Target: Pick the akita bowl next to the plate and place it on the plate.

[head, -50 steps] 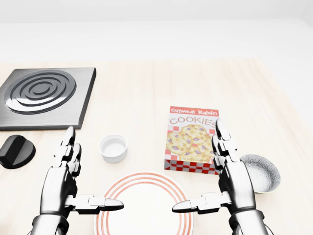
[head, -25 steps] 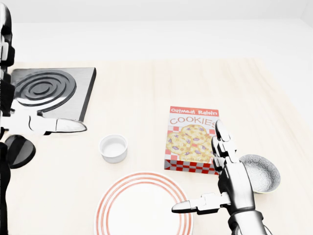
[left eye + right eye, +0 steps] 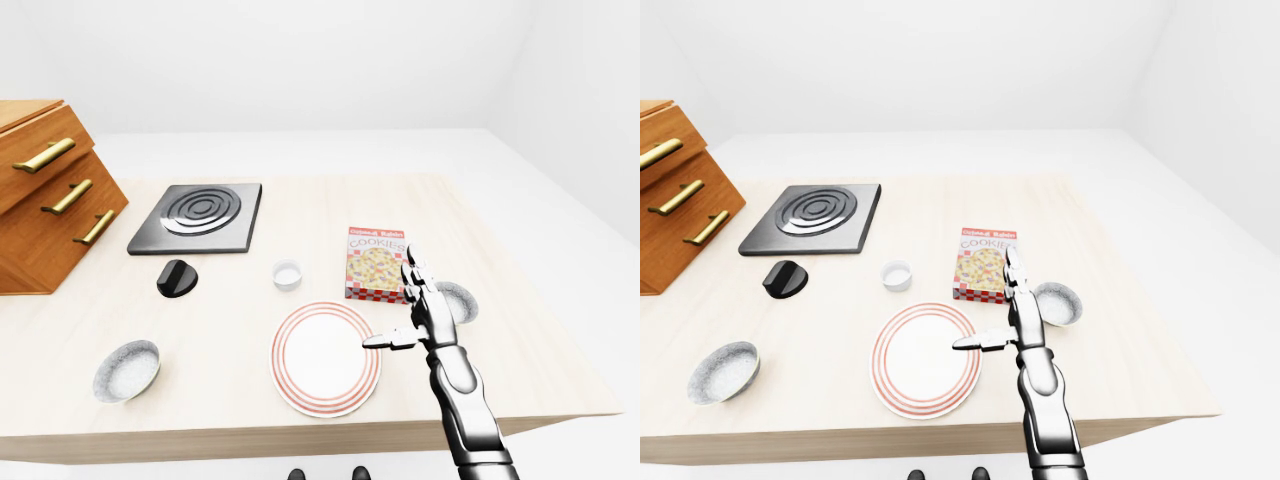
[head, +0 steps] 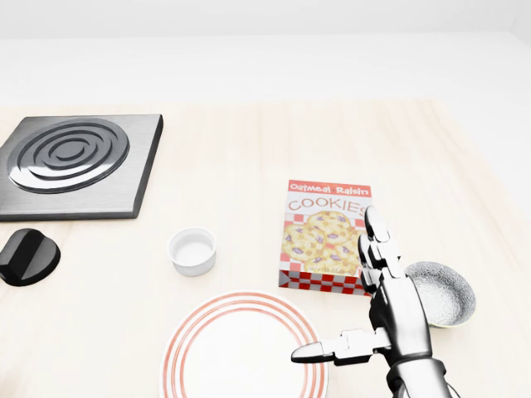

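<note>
The two eye views take in the whole pale wooden table [image 3: 200, 330]; the head view sits closer and crops its left side. Only the eye views show, at far left, wooden drawers [image 3: 50, 200] with brass handles, and a second bowl [image 3: 127, 370], speckled grey, near the table's lower left edge, well apart from the plate. The head view gives finer detail: the box's lettering reads "Oatmeal Raisin COOKIES".

The left hand appears in no view. The right hand [image 4: 401, 315], jointed silver metal, rises from the bottom right. Its fingers [image 4: 377, 245] are straight and spread away from the thumb, which points left over the plate's right rim. It holds nothing. In the head view its fingertips overlap the box's right edge near the lettering; whether they touch it cannot be told.

Left to right across the table: a square dark metal hob [image 4: 70, 162] with raised concentric rings; a round black knob [image 4: 29, 255]; a small white cup [image 4: 192, 250]; a round white plate [image 4: 241, 348] ringed in red; the flat red-and-white box [image 4: 326, 236]. The bowl [image 4: 444, 292], round, shallow and speckled grey, sits on the table right of the plate and just beside the box, partly hidden by the hand.
</note>
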Motion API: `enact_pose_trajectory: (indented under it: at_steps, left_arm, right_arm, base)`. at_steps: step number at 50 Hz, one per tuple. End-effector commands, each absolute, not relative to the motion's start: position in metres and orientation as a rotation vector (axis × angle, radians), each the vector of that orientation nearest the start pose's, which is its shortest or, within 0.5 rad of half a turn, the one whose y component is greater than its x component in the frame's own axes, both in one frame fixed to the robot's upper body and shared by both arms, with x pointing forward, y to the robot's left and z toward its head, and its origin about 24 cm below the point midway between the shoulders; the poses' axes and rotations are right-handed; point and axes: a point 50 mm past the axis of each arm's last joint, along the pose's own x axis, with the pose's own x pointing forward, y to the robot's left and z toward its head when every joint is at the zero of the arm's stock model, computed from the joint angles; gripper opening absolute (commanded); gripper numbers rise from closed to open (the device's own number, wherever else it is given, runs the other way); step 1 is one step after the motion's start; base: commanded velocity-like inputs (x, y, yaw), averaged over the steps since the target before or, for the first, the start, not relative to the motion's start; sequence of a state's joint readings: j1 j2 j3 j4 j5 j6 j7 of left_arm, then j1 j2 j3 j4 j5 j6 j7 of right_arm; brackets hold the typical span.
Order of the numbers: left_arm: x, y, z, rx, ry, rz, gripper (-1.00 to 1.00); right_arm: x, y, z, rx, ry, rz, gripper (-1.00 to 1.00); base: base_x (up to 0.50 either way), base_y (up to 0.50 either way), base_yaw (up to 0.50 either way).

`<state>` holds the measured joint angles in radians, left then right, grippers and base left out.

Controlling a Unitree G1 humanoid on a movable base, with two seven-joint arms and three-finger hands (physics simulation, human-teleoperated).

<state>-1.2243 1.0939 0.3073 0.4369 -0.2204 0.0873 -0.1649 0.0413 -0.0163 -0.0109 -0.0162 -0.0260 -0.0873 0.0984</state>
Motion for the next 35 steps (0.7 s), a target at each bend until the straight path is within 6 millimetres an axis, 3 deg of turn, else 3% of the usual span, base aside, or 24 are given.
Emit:
enact_pose_trajectory:
  at_steps: [1, 4, 5, 7, 8, 11, 12, 15, 16, 17, 18, 22, 27, 35]
  left_arm:
    - [0.094, 0.457, 0.48, 0.32, -0.877, 0.903, 1.0]
    - [0.051, 0.478, 0.467, 0.22, -0.844, 1.024, 1.0]
    - [0.046, 0.485, 0.461, 0.171, -0.801, 1.047, 1.0]
    - [0.043, 0.502, 0.44, 0.078, -0.688, 1.108, 1.0]
    - [0.043, 0.503, 0.439, 0.067, -0.676, 1.11, 1.0]
    - [0.054, 0.526, 0.39, 0.032, -0.496, 1.175, 1.0]
    - [0.054, 0.526, 0.389, 0.032, -0.495, 1.177, 1.0]
    - [0.056, 0.544, 0.335, -0.041, -0.357, 1.232, 1.0]
    - [0.056, 0.544, 0.334, -0.041, -0.354, 1.234, 1.0]
    - [0.055, 0.546, 0.327, -0.02, -0.337, 1.249, 1.0]
    - [0.052, 0.551, 0.304, -0.054, -0.286, 1.271, 1.0]
    - [0.034, 0.558, 0.252, -0.062, -0.197, 1.344, 1.0]
    - [0.024, 0.557, 0.211, -0.077, -0.13, 1.376, 1.0]
    - [0.018, 0.555, 0.187, -0.105, -0.068, 1.388, 1.0]
  right_arm:
    - [0.244, -0.152, 0.041, -0.051, -0.049, 0.074, 1.0]
    - [0.244, -0.152, 0.04, -0.056, -0.045, 0.074, 1.0]
    - [0.244, -0.151, 0.042, -0.057, -0.053, 0.074, 1.0]
    - [0.244, -0.151, 0.04, -0.059, -0.046, 0.072, 1.0]
    - [0.244, -0.151, 0.04, -0.059, -0.044, 0.072, 1.0]
    - [0.245, -0.152, 0.039, -0.063, -0.043, 0.071, 1.0]
    - [0.245, -0.152, 0.039, -0.063, -0.043, 0.071, 1.0]
    - [0.245, -0.152, 0.04, -0.067, -0.044, 0.068, 1.0]
    - [0.245, -0.152, 0.04, -0.067, -0.043, 0.068, 1.0]
    - [0.246, -0.152, 0.037, -0.067, -0.033, 0.067, 1.0]
    - [0.245, -0.152, 0.034, -0.073, -0.019, 0.069, 1.0]
    - [0.246, -0.152, 0.031, -0.085, -0.006, 0.065, 1.0]
    - [0.249, -0.151, 0.028, -0.133, 0.008, 0.057, 1.0]
    - [0.248, -0.15, 0.022, -0.142, 0.034, 0.069, 1.0]
  base:
    - [0.0, 0.0, 0.0]
    - [0.0, 0.0, 0.0]
    - [0.0, 0.0, 0.0]
    - [0.0, 0.0, 0.0]
    - [0.0, 0.0, 0.0]
    - [0.0, 0.0, 0.0]
    - [0.0, 0.0, 0.0]
    - [0.0, 0.0, 0.0]
    - [0.0, 0.0, 0.0]
    - [0.0, 0.0, 0.0]
    - [0.0, 0.0, 0.0]
    - [0.0, 0.0, 0.0]
    - [0.0, 0.0, 0.0]
    - [0.0, 0.0, 0.0]
